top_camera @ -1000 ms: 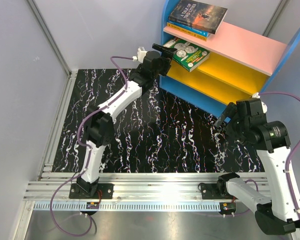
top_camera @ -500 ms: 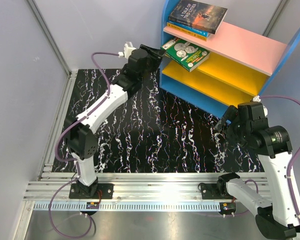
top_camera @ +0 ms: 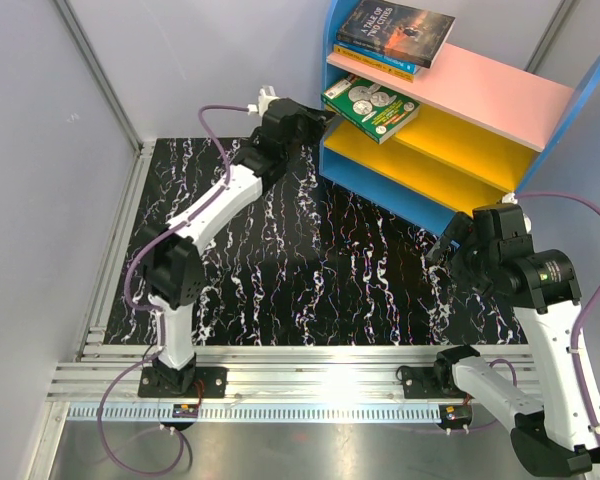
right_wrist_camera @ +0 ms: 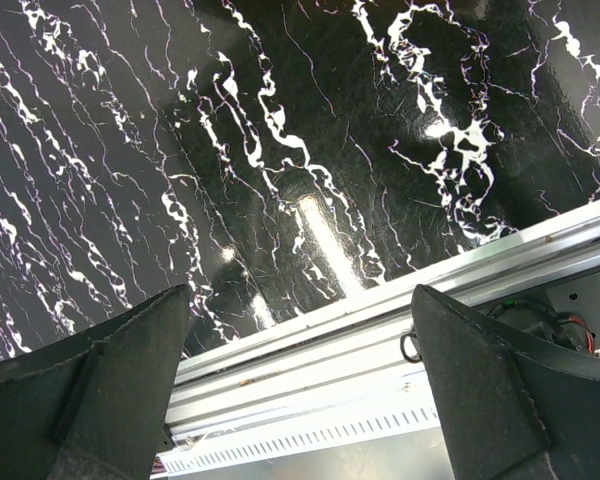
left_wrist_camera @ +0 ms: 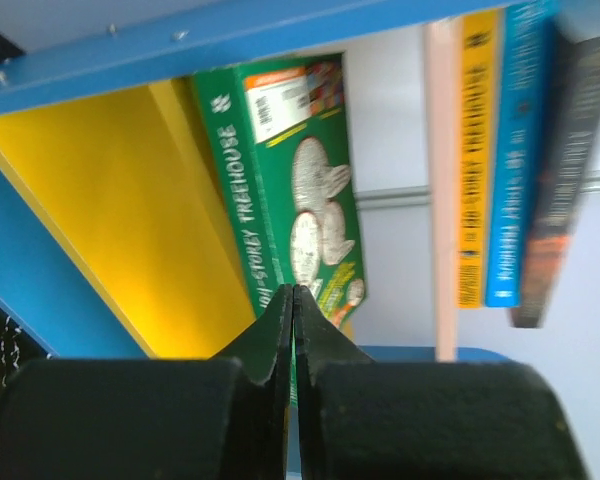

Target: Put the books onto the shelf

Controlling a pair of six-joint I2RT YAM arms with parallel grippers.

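The table (top_camera: 310, 270) is black with white streaks, with plain grey walls (top_camera: 180, 60) around it. The shelf (top_camera: 490, 90) stands at the upper right. A green book (top_camera: 370, 108) lies on its yellow board, more books (top_camera: 395, 33) on the pink top. The left gripper (top_camera: 320, 115) is pressed together, holding nothing. The right gripper (right_wrist_camera: 300, 295) is spread wide above the table.

Four books (top_camera: 395, 33): three stacked on top of the shelf (top_camera: 500, 90), one green book (top_camera: 370, 105) on its upper yellow board. One shelf; two arms (top_camera: 230, 195).
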